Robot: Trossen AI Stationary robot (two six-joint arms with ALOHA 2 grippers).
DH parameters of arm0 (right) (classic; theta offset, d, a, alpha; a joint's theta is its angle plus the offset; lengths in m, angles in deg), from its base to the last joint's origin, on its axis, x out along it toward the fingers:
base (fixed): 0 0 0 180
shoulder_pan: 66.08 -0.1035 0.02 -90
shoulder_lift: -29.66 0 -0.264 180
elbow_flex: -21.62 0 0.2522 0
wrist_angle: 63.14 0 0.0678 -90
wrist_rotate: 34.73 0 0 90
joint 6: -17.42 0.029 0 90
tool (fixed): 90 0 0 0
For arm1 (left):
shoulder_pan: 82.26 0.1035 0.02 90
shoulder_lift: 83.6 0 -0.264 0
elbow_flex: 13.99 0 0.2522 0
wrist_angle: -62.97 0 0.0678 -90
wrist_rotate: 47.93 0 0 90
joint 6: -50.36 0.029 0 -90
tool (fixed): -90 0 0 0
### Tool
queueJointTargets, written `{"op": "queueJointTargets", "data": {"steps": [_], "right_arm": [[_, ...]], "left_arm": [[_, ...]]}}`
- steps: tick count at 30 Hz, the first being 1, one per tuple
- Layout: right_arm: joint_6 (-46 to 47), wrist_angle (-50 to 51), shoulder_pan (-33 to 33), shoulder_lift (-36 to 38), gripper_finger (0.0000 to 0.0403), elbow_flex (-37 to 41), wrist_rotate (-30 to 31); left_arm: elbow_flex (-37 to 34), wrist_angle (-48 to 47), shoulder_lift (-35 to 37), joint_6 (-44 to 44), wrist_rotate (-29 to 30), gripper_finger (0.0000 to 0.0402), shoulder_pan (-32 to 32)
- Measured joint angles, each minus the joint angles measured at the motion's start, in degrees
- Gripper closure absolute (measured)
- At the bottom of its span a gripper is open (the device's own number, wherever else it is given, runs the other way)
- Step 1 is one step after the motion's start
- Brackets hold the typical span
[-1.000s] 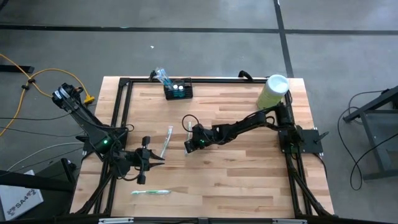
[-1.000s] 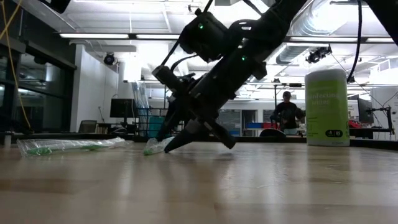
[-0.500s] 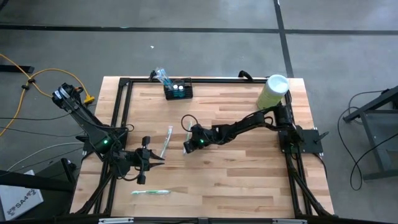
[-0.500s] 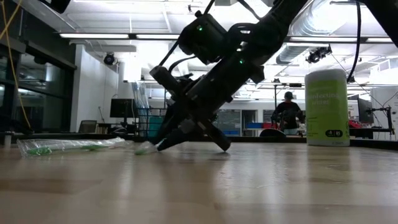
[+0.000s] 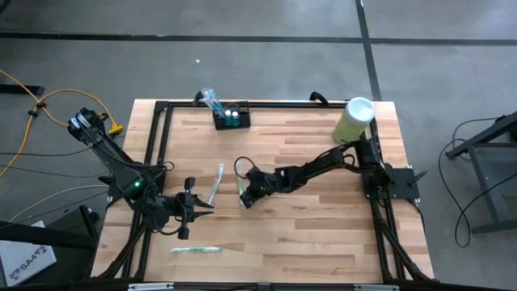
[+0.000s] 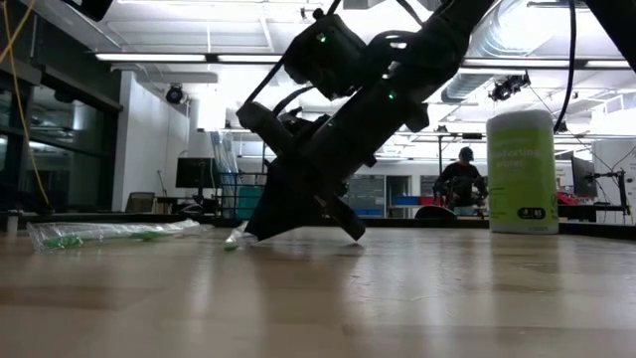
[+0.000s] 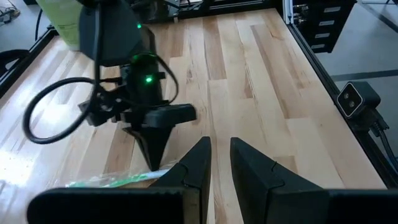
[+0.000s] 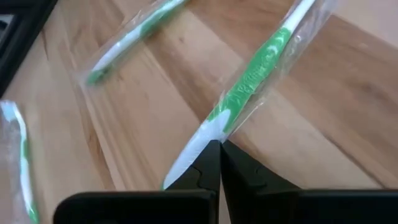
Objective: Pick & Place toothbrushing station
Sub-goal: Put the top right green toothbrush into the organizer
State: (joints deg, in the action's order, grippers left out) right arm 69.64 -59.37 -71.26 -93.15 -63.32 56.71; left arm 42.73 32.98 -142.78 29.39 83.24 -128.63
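Note:
My right gripper (image 5: 244, 198) is at the table's middle, shut on a green and white toothbrush in a clear wrapper (image 8: 249, 87). Its tips are low at the tabletop in the low view (image 6: 244, 236). The black slotted station (image 5: 231, 118) stands at the far edge with a toothbrush sticking up out of it. A second wrapped toothbrush (image 5: 216, 184) lies flat just left of my right gripper, and a third (image 5: 195, 250) lies near the front edge. My left gripper (image 5: 196, 208) waits at the left, slightly open and empty, its fingers (image 7: 200, 163) pointing toward the right arm. My right gripper pinches the wrapped toothbrush between its two fingertips at the handle's middle (image 8: 216, 132), where green meets white. The fingers slant down from the table's right and lie across the brush. One end of the brush (image 6: 234, 242) is down at the tabletop.
A pale green cylinder with a white lid (image 5: 355, 119) stands at the far right corner. A black frame (image 5: 158, 129) runs along the table's edges. Bare wood lies between the gripper and the station. A person (image 6: 460, 179) shows in the room beyond the table.
My right gripper has shifted a little toward the table's left and tipped steeper, closing on the toothbrush. The brush's free end is still down at the tabletop.

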Motion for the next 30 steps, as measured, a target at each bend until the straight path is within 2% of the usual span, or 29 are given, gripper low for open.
{"op": "queueJointTargets", "data": {"steps": [7, 15, 21, 30], "right_arm": [[-5.07, 0.11, -3.07, 2.51, 0.0400, 0.11, 6.04], [-12.23, 0.78, -6.41, 9.69, 0.0400, 0.02, 13.27], [-17.62, 1.32, -9.66, 13.82, 0.0400, -0.02, 16.70], [-17.73, 5.59, -17.27, 14.95, 0.0400, 0.00, 19.06]], "left_arm": [[0.00, 0.22, 0.00, 0.00, -0.02, 0.0346, 0.00], [0.02, 3.40, 0.00, 1.19, -0.04, 0.0346, 0.02], [0.04, 7.37, 0.00, 3.39, -0.04, 0.0346, 0.02], [0.04, 7.83, 0.02, 3.41, -0.14, 0.0346, 0.01]]}}
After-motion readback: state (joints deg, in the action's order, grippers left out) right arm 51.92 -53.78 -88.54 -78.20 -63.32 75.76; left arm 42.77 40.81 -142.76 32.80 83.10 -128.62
